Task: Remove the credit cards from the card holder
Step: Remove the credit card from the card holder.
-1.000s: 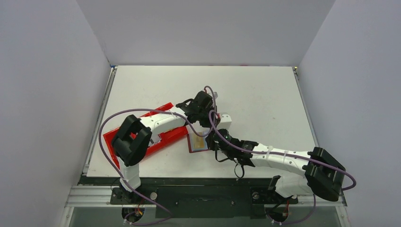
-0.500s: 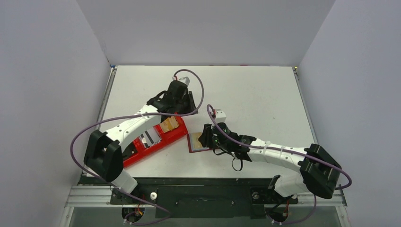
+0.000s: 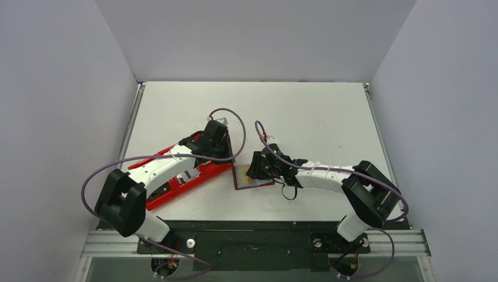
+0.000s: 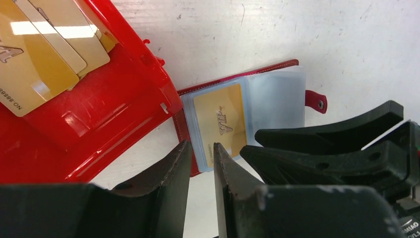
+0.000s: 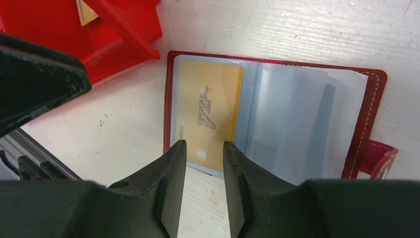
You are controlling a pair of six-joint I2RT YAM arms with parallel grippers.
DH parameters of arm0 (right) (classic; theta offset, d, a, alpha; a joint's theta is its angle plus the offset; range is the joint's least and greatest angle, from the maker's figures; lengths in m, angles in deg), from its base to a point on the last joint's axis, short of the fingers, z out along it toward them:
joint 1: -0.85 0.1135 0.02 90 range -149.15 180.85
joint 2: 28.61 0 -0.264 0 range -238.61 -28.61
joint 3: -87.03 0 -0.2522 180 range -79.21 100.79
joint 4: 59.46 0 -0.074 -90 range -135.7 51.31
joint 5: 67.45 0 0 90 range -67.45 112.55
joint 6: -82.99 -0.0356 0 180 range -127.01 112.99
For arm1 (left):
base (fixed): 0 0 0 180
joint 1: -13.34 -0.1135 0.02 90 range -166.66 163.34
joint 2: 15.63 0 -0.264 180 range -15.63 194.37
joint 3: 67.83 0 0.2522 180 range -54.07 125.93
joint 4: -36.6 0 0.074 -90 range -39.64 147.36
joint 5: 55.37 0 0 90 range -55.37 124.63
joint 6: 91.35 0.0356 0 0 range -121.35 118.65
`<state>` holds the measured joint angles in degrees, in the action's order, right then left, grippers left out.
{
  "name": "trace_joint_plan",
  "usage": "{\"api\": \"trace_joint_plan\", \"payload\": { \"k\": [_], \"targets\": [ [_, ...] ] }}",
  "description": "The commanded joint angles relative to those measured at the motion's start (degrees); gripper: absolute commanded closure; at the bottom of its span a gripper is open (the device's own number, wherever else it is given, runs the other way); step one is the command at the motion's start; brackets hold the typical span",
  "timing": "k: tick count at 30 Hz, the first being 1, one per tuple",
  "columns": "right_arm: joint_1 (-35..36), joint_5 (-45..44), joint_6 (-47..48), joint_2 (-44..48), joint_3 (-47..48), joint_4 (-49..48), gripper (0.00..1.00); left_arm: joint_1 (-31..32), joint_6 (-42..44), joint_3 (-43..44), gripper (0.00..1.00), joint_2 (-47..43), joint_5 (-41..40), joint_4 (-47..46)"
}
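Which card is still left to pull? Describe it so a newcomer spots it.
On the white table, just right of the bright-red tray, lies the open dark-red card holder. The credit card sits in its left clear pocket, as the right wrist view shows it. Unlike the gold cards lying loose in the tray, it is still sleeved behind plastic.

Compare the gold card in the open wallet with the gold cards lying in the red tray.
The sleeved card sits in the card holder under clear plastic, while the tray cards lie bare in the red tray. The sleeved card is the only one visible in the holder and lies flat, whereas the tray cards overlap in a loose fan. Both are gold-tan with printed lettering.
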<state>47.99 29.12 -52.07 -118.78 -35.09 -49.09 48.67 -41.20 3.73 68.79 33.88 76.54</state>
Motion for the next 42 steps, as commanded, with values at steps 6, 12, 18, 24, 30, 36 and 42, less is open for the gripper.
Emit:
{"api": "trace_joint_plan", "payload": {
  "k": [6,12,18,24,30,36,42],
  "targets": [
    [-2.84,3.59,-3.38,-3.07,0.53,-6.34,0.7,2.62,-0.31,-0.55,0.84,3.38,2.73,-4.85],
    [-4.54,5.52,-4.52,-4.12,-1.05,-8.9,0.7,4.5,-0.96,-0.86,0.88,6.5,1.78,-5.75],
    [-5.25,6.44,-5.19,-4.96,-2.04,-10.36,0.7,5.67,-1.33,-0.83,0.9,9.22,1.28,-6.06],
    [-5.85,7.31,-5.7,-5.7,-2.83,-11.58,0.7,6.49,-1.28,-0.55,0.92,10.02,-2.14,-5.04],
    [-6.19,8.15,-6.39,-6.59,-3.29,-12.7,0.7,6.68,-1.13,-0.64,0.92,10.19,-3.59,-4.15],
    [-6.59,8.52,-7.14,-6.9,-3.95,-13.74,0.7,6.87,-1.09,-0.86,0.93,11.33,-3.57,-4.73],
    [-7.12,9.5,-7.89,-7.14,-4.84,-14.9,0.7,7.27,-1.11,-0.5,0.93,12.71,-3.13,-5.43]
  ]
}}
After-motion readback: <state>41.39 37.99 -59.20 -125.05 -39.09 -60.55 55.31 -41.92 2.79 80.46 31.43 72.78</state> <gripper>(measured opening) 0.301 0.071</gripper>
